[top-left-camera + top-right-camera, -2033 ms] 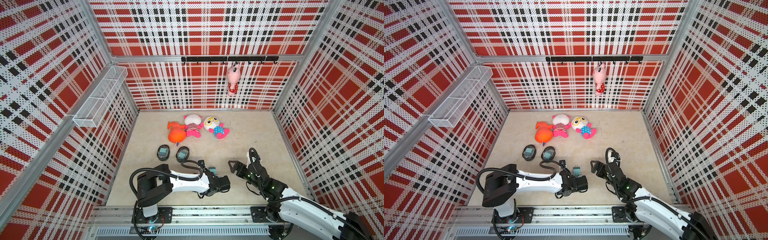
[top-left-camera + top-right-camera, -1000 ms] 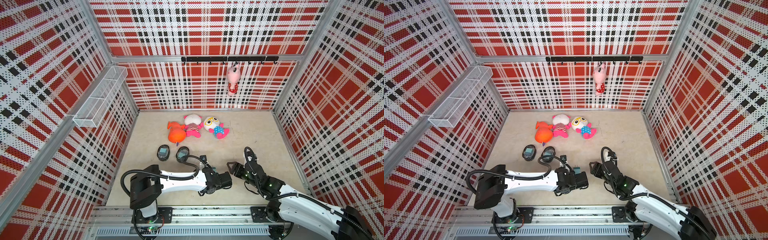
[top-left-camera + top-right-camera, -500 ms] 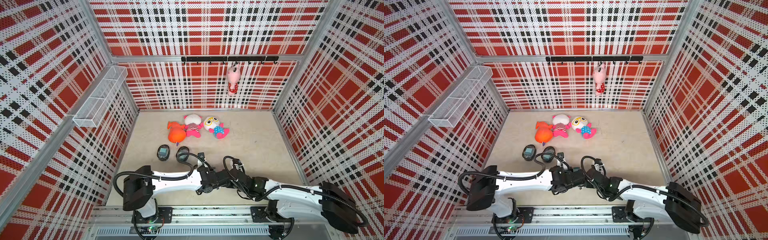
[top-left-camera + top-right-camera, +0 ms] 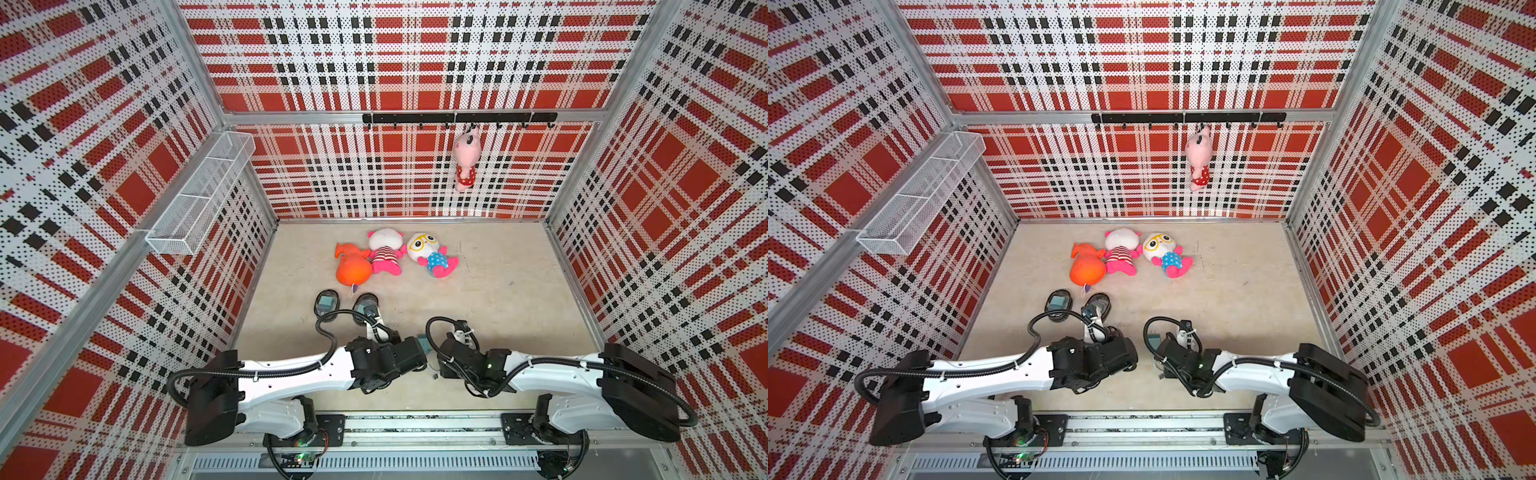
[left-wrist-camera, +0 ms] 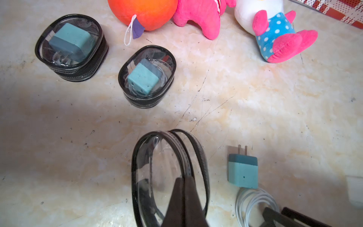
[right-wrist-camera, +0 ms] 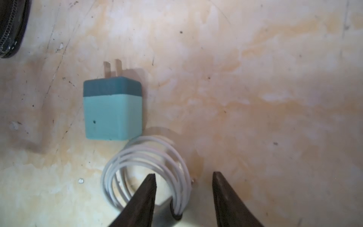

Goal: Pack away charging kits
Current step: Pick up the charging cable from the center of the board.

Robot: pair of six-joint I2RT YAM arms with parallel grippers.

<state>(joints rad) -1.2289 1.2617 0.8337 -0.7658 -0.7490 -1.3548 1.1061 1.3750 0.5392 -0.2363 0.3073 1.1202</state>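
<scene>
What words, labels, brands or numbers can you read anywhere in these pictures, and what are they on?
No text can be read in any view.
Purple tag on the orange plush toy: no print shows.
Loose teal plug: only a small dark dot, no lettering.
Black zip cases: no label visible.

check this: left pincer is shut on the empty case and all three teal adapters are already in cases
Only two are. The third adapter lies loose beside the white cable, seen in the left wrist view. The left pincer is shut on the empty case.
</scene>
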